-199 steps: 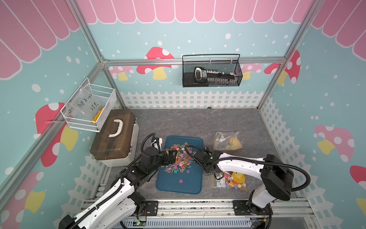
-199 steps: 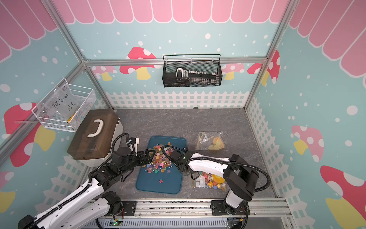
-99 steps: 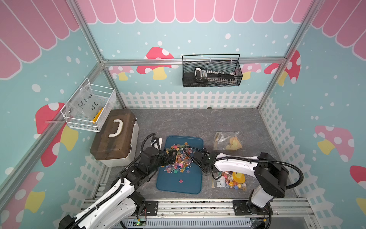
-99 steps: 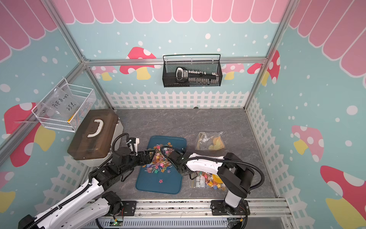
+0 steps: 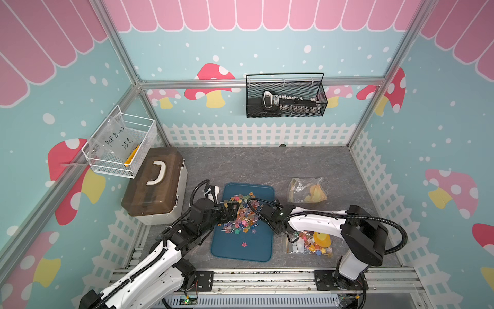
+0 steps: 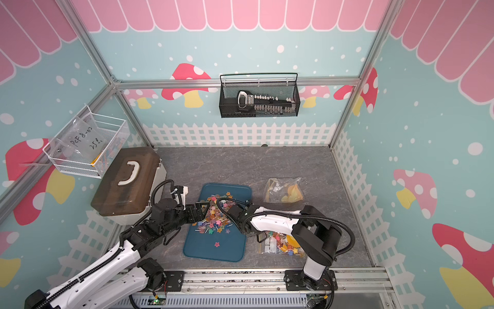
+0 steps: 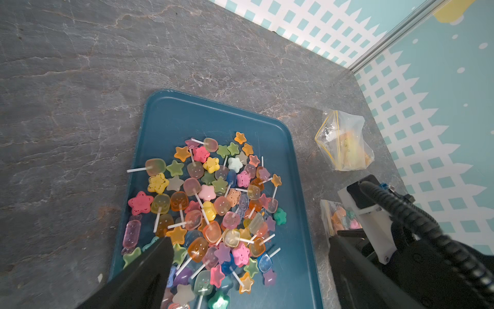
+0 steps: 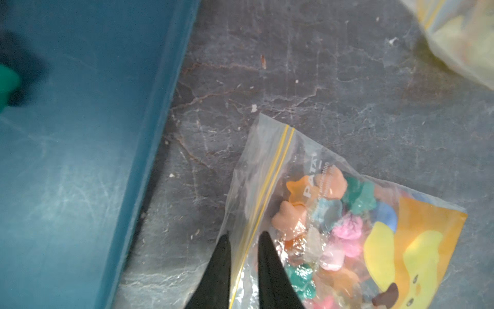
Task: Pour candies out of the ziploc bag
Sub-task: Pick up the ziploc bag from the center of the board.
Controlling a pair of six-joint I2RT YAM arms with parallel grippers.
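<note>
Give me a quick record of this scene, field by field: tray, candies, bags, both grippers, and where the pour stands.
tray: blue tray, lying flat
loose candies: mixed-colour heap on the tray
ziploc bag: ziploc bag lies beside the tray
bag contents: bagged candies and a yellow duck
left gripper: left gripper open, over the heap
right gripper: right gripper jaws narrow, either side of the bag's zip edge; clamped or not is unclear
second bag: second bag farther back, yellow contents
pour: incomplete

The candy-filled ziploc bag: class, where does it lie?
In both top views the bag lies on the table, right of the blue tray, at the right hand.
</note>
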